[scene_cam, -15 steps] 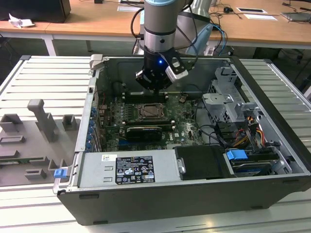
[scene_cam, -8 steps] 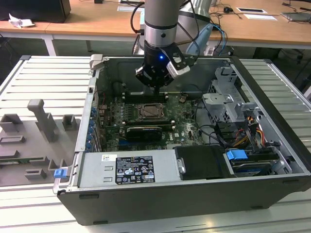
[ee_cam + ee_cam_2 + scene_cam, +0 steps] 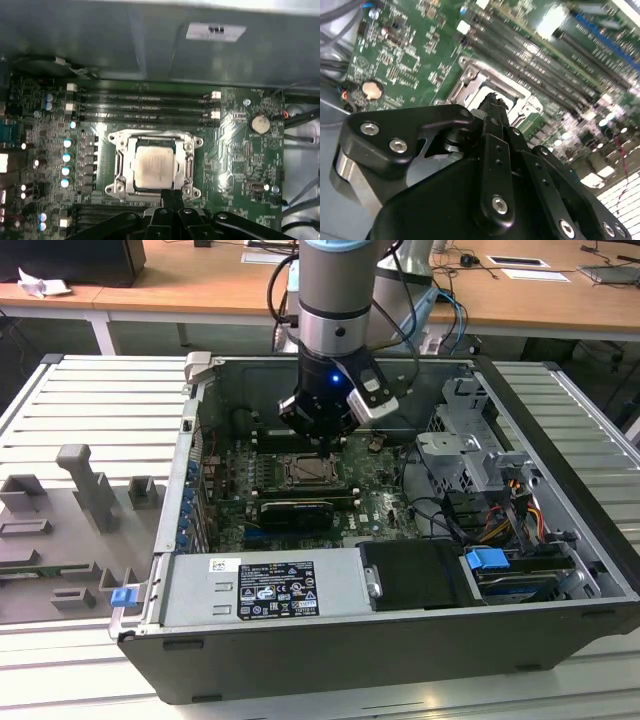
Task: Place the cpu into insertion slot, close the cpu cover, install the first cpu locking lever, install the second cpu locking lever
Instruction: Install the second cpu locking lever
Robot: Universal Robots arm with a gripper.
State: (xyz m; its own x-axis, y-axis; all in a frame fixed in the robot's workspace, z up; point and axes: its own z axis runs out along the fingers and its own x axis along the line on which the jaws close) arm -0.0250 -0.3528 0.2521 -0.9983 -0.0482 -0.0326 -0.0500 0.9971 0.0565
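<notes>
Claw (image 3: 172,196) of mine hangs low over the green motherboard (image 3: 240,150), its fingertips pressed together and holding nothing that I can see, right at the near rim of the insertion slot (image 3: 116,165). Seen in the first wrist view, the cpu (image 3: 155,167) lies at about twelve o'clock from my tips, just beside them, seated flat in the slot with the cpu cover (image 3: 187,161) framing it. Its silvery top shows through the cover's window.
</notes>
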